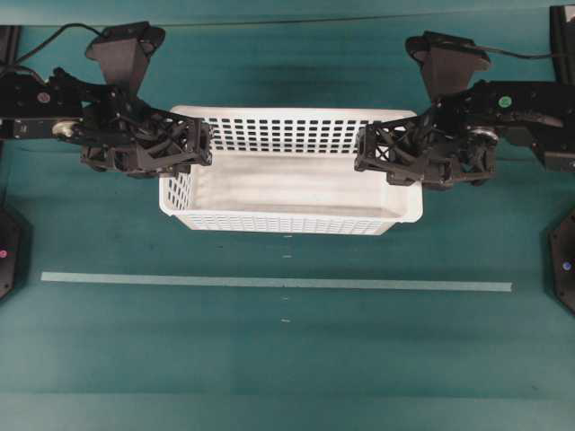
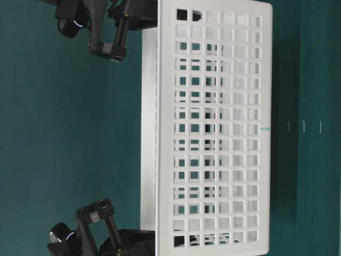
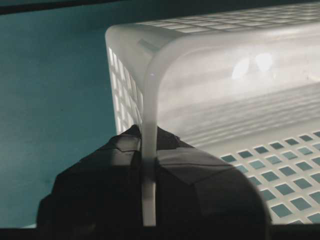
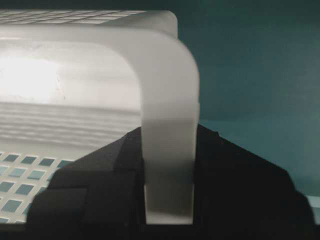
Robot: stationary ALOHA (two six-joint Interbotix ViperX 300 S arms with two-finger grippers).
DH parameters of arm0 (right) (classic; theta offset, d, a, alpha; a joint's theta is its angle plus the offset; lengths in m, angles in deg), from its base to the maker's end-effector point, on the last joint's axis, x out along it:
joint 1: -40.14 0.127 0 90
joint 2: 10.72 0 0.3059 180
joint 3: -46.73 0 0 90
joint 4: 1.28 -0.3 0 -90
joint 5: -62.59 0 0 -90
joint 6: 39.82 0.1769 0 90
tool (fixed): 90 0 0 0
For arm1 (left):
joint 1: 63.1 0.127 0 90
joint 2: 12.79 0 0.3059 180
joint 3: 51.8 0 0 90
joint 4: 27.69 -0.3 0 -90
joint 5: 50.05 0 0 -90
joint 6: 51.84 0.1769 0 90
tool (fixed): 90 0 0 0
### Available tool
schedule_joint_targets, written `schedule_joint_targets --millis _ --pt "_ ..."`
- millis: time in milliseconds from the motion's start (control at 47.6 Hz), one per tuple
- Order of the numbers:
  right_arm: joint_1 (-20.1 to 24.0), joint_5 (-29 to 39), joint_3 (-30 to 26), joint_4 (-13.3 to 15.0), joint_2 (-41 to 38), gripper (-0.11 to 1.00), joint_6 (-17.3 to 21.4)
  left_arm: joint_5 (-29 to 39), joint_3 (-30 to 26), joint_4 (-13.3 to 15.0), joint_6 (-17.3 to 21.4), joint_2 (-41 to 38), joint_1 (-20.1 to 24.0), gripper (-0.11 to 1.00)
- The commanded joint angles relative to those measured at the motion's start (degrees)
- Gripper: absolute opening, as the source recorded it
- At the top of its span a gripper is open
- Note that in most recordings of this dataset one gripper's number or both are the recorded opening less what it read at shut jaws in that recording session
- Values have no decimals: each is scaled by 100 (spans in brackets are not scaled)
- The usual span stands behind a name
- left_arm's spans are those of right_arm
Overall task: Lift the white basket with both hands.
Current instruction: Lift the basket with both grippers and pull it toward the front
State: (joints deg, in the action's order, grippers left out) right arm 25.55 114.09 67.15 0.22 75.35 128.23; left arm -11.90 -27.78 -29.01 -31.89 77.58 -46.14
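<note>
A: Basket (image 1: 287,175) sits near the back edge of the table (image 1: 269,359), about midway between its left and right edges. Both short ends are taken.

B: Taken how?

A: The left gripper (image 1: 199,144) is clamped on the rim of the left end wall; its wrist view shows the thin white rim (image 3: 149,165) pinched between the two black fingers (image 3: 107,175). The right gripper (image 1: 367,151) is clamped on the rim of the right end wall the same way, with a broader strip of rim (image 4: 169,165) between its fingers (image 4: 235,175).

B: So which step is this?

A: I judge the grasp is done and the lift is in hand. From overhead the far wall shows more than the near one, so the basket may be tipped or just off the surface; I cannot tell for sure.

B: And the arms?

A: Each reaches in from its own side, fingers pointing mostly down, roughly level with the rim.

B: What does the next move call for?

A: Raising both ends together at an even pace, grips held firm, so the basket stays level and the thin rim doesn't slip or twist.
</note>
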Motion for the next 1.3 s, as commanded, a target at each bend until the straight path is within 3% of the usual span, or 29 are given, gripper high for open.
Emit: schedule_joint_targets --millis 0,294,945,1281 --pt "132 114 -9 18 9 17 0 0 0 -26 -44 176 -105 -3" --pt "519 237 -9 -9 -9 17 176 0 88 -18 -571 220 -712 -3" --pt "1846 202 26 193 -62 17 1521 0 105 -62 -1389 237 -1925 -3" --pt "2224 202 26 448 -141 17 1969 79 62 -114 -1714 158 -2285 -3"
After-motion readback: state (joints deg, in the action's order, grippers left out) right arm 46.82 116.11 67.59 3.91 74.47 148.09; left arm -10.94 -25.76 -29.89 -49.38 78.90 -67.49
